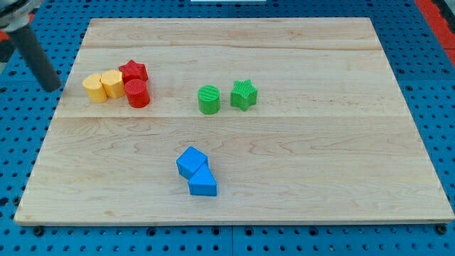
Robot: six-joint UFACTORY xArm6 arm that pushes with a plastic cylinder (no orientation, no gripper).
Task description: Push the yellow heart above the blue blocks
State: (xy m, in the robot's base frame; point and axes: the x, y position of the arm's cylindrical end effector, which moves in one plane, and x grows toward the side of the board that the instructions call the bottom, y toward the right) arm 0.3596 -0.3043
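— Wooden board (284,206) on a blue pegboard bench (441,85), that's the whole stage. Start at the near edge and tell me what you see.

— Nearest the view's bottom are two blue blocks touching each other: a blue triangular block (202,183) in front and a blue cube (190,161) just behind it, a little left of centre. They are the landmark, so I'd guess they should be left alone.

— And further back?

— Mid-board, a green cylinder (208,99) and a green star (244,94) just beside each other, slightly to the view's right of the blues. They sit in roughly the region above the blue pair, which may crowd the spot the heart is meant for.

— Where is the heart itself?

— Towards the view's top left, in a tight cluster. Two yellow blocks stand side by side; the left one looks like the yellow heart (111,84), touching a yellow block (94,88) on its right whose shape I can't make out. A red cylinder (137,93) and a red star (134,71) press against that block's right.

— So it's hemmed in on the right.

— Seems so. The reds lie between it and the goal.

— And the rod?

— There's no claw on it, so nothing to be open or shut. My tip (54,87) sits off the board's left edge, left of the yellow pair, likely placed to push rightward.
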